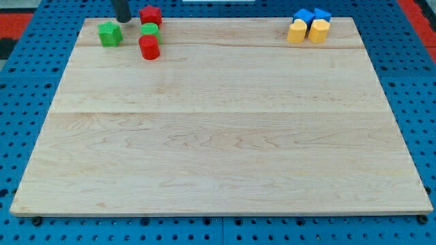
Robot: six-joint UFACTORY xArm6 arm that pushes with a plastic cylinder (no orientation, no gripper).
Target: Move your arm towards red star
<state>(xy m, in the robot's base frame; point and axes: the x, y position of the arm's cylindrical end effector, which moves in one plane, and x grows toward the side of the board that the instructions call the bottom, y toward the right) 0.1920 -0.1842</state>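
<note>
The red star [150, 15] sits at the view's top left, at the board's far edge. My tip [123, 20] is just to its left, a small gap apart, between it and the green star [110, 34]. A green round block [150, 30] lies right below the red star, and a red cylinder [149, 47] lies below that one, touching it.
At the view's top right stands a tight cluster: two blue blocks [303, 16] [321, 13] behind two yellow blocks [297, 31] [318, 30]. The wooden board [225, 136] lies on a blue pegboard surface.
</note>
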